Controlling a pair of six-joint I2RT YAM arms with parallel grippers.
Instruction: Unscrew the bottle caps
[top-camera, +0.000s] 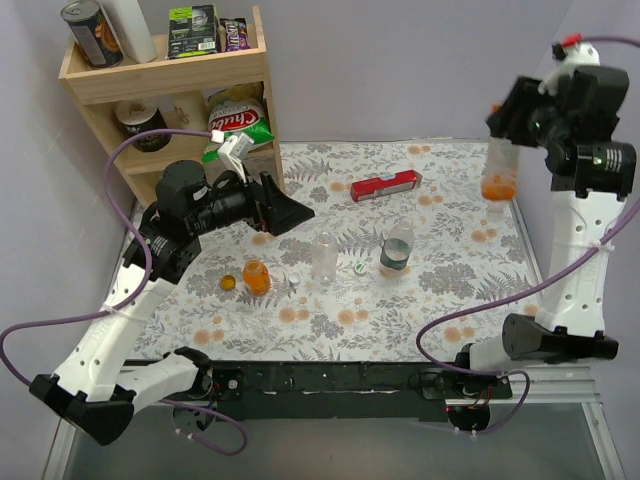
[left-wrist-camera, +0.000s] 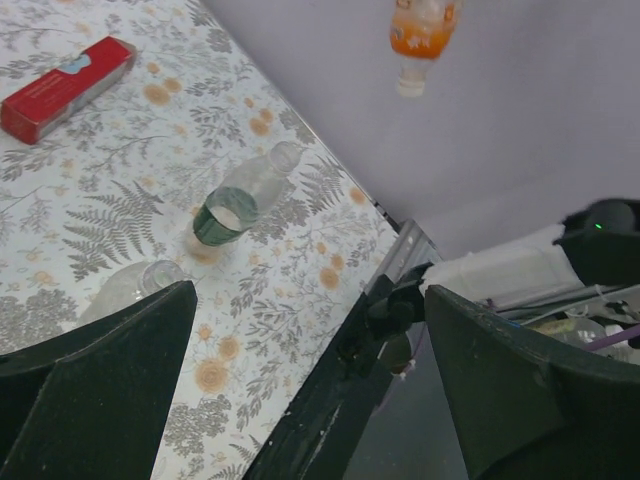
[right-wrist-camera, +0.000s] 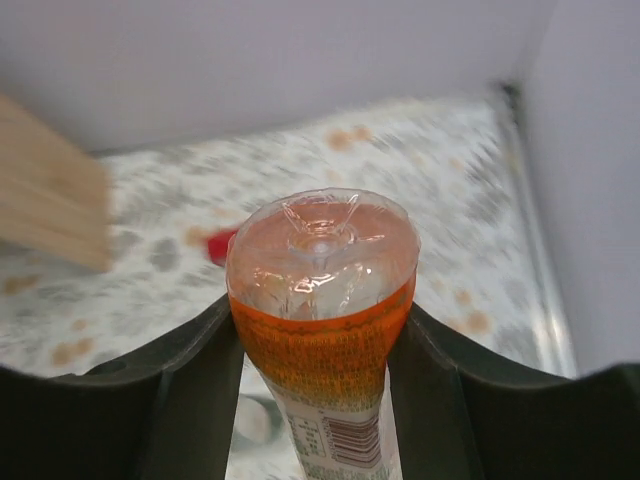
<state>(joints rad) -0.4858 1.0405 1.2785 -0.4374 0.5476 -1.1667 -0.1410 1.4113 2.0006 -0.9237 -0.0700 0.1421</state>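
Note:
My right gripper (top-camera: 503, 150) is shut on the slim orange bottle (top-camera: 498, 180), held high over the table's far right corner. In the right wrist view the bottle's clear base (right-wrist-camera: 320, 250) faces the camera between the fingers. Its pale cap (left-wrist-camera: 410, 86) points down. The short orange bottle (top-camera: 256, 277), the clear plain bottle (top-camera: 324, 255) and the green-labelled bottle (top-camera: 397, 250) stand mid-table. An orange cap (top-camera: 228, 283), a white cap (top-camera: 294, 279) and a green cap (top-camera: 357, 268) lie loose beside them. My left gripper (top-camera: 290, 212) hangs open above the table's left side, holding nothing (left-wrist-camera: 308, 300).
A red rectangular box (top-camera: 385, 186) lies at the back of the flowered cloth. A wooden shelf (top-camera: 170, 75) with cans, boxes and a snack bag stands at the back left. The black mounting rail (top-camera: 330, 378) runs along the near edge.

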